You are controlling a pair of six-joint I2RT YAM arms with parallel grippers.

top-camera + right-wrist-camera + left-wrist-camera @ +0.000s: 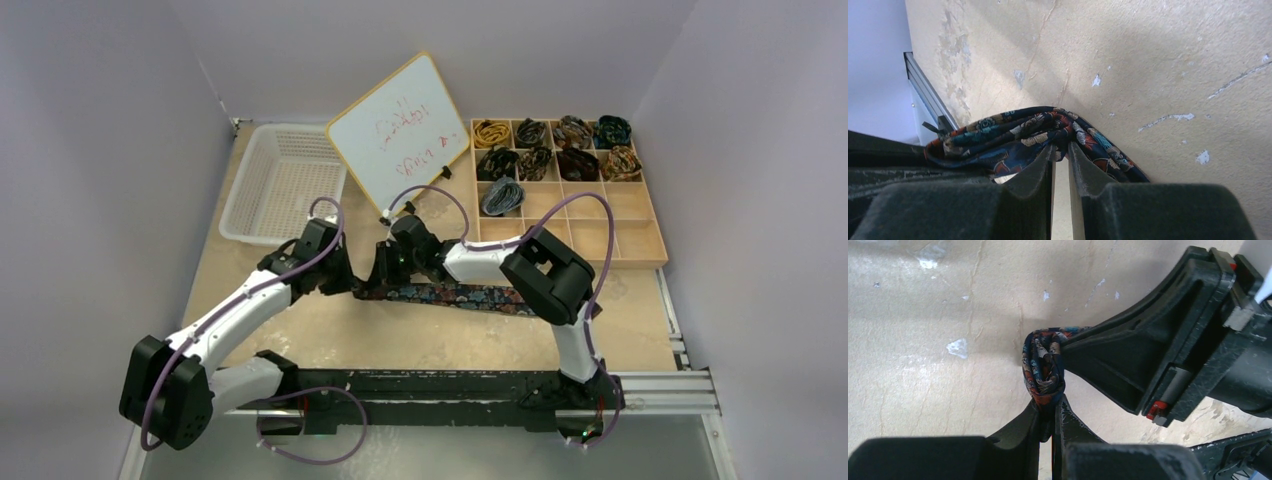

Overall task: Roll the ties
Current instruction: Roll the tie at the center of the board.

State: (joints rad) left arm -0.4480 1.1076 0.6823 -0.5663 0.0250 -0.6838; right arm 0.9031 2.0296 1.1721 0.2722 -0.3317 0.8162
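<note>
Grippers first, seen from above: my left gripper [347,283] and my right gripper [383,272] meet at the left end of the tie [460,297]. The tie lies flat on the counter [420,340] and runs off to the right under my right arm. Nine rolled ties [531,131] sit in the wooden tray [640,258] at the back right.

From my left wrist, my left gripper is squeezed tight on a small curl at the tie's end. My right gripper's tip touches the same curl from the side.

From my right wrist, my right gripper is pinched narrow on a fold of the tie.

I think the curl is small and loose. If one gripper lets go too soon, or both pull apart, it could spring open and go flat. The long flat part could also twist if it drags on the counter.
</note>
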